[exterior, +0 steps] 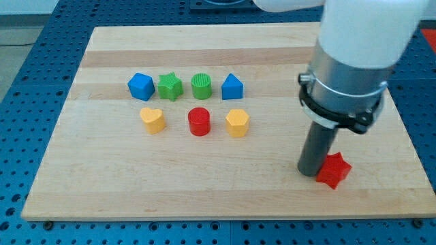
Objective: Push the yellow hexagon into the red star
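The yellow hexagon (237, 122) sits near the middle of the wooden board, the rightmost block of the lower row. The red star (334, 170) lies at the view's lower right, apart from the hexagon. My tip (310, 171) rests on the board right beside the star's left side, touching or nearly touching it, and well to the right of the hexagon. The white and grey arm body above hides the board behind it.
Upper row from the view's left: blue cube-like block (140, 86), green star (169, 86), green cylinder (201, 86), blue triangular block (232, 87). Lower row: yellow heart (152, 120), red cylinder (199, 122). The board's bottom edge (225, 216) runs close below the star.
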